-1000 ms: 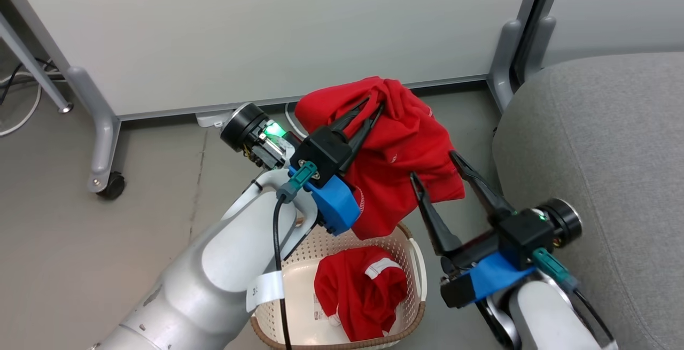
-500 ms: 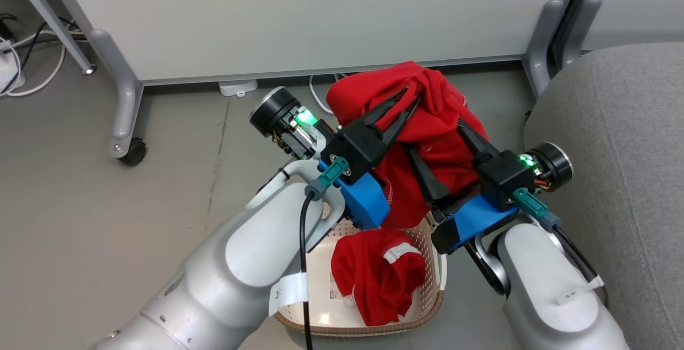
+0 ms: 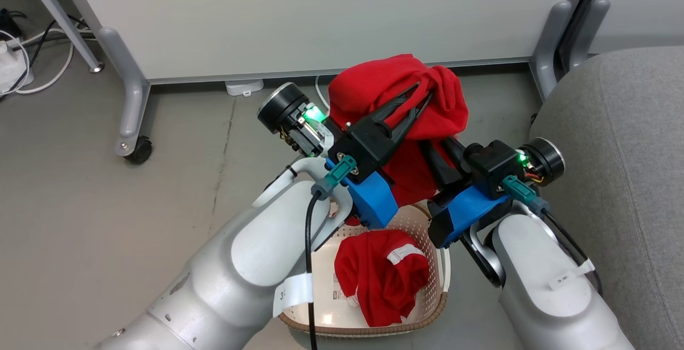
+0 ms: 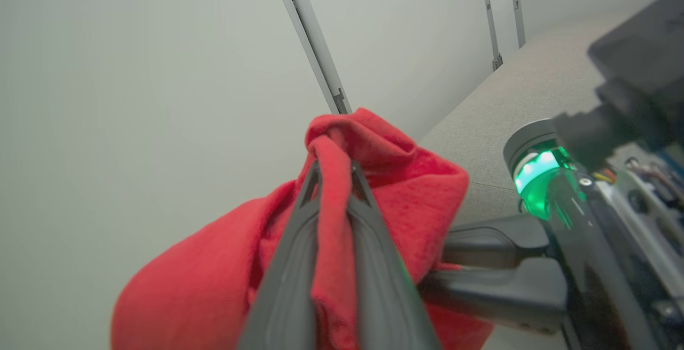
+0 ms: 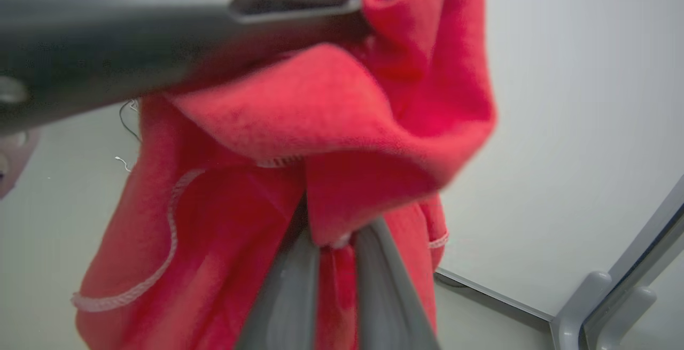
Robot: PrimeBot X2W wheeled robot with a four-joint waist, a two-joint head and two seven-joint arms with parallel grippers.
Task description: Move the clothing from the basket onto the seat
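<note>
One red garment (image 3: 385,80) hangs in the air above the basket, bunched over both grippers. My left gripper (image 3: 422,94) is shut on its top fold, and the left wrist view shows the cloth (image 4: 417,179) pinched between the tips of that gripper (image 4: 332,171). My right gripper (image 3: 439,152) reaches in from the right, lower down. In the right wrist view this gripper (image 5: 332,238) is shut on a hanging fold (image 5: 214,232), its tips hidden by fabric. A second red garment (image 3: 379,280) with a white band lies in the cream basket (image 3: 439,286). The grey seat (image 3: 614,152) is at the right.
A white partition panel stands behind, on grey legs with a caster (image 3: 138,149) at the left and a foot (image 3: 550,72) beside the seat. Cables (image 3: 21,72) lie on the grey floor at the far left. My left forearm (image 3: 256,254) covers the basket's left side.
My right gripper, open beside the garment a second ago, has moved up and left into the hanging cloth and shut on it. The head camera has shifted a little.
</note>
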